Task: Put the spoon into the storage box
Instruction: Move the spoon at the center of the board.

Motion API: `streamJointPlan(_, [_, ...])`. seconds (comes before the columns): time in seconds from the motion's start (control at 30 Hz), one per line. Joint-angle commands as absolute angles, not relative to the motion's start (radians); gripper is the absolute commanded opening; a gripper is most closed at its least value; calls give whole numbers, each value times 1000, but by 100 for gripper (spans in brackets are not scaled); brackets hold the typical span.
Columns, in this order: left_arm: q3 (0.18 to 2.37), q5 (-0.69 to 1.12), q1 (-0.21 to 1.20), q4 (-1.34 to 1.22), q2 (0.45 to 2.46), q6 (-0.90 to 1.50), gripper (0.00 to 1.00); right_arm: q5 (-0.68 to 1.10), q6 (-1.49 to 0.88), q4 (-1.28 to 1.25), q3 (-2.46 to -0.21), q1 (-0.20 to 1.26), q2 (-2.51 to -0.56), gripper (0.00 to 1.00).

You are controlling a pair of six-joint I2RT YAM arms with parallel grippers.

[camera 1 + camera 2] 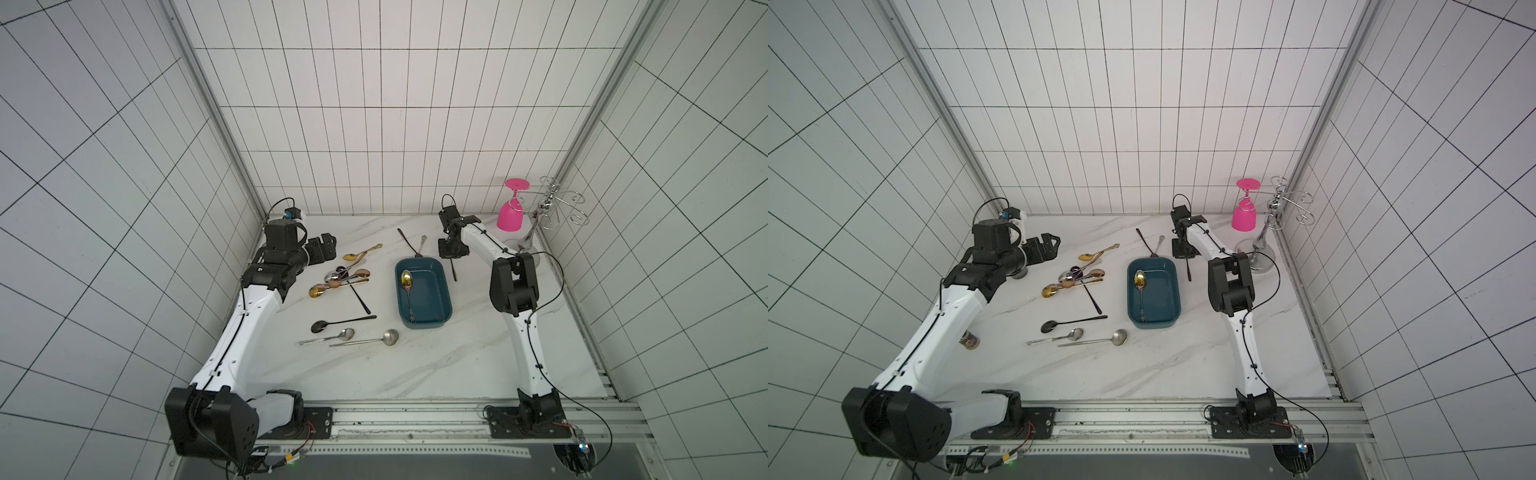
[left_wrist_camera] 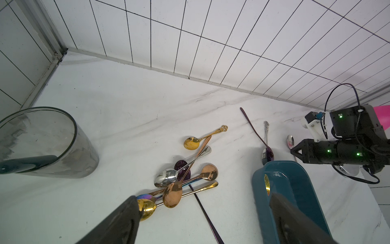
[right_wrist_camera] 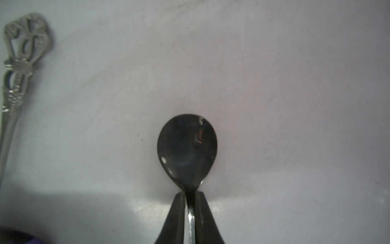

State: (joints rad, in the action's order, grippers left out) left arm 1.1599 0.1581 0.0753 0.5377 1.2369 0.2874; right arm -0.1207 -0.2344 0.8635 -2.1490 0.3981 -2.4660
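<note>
The dark teal storage box (image 1: 432, 301) (image 1: 1163, 301) (image 2: 295, 181) lies mid-table, and a gold-bowled spoon (image 1: 406, 279) (image 1: 1139, 279) lies inside it. Just behind the box's far right corner, my right gripper (image 1: 450, 250) (image 1: 1183, 250) (image 3: 191, 193) points down at the table. It is shut on the neck of a dark shiny spoon (image 3: 187, 147), whose handle (image 1: 454, 271) trails toward the front. My left gripper (image 1: 327, 246) (image 1: 1047, 246) (image 2: 204, 202) is open and holds nothing. It hovers at the back left, beyond a pile of spoons.
A pile of gold, copper and silver spoons (image 1: 340, 278) lies left of the box. A black spoon (image 1: 332, 325) and two silver ones (image 1: 370, 338) lie in front. Two spoons (image 1: 415, 245) cross behind the box. A pink goblet (image 1: 511, 212) hangs on a chrome rack (image 1: 552, 208). A smoky cup (image 2: 42, 143) stands at the left.
</note>
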Motion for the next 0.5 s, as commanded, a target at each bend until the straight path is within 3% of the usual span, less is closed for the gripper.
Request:
streamJointPlan(0.0, [1148,165,69,519,1224,287,97,-130,-222,930,-2085,405,-2457,10])
streamJointPlan(0.2, [1147,165,68,517,1224,287,97,-128,-219,926,-2050,404,-2411,1])
streamJointPlan(0.47, [1143,165,69,515,1224,288,97,-135,-215,924,-1987,402,-2315,1])
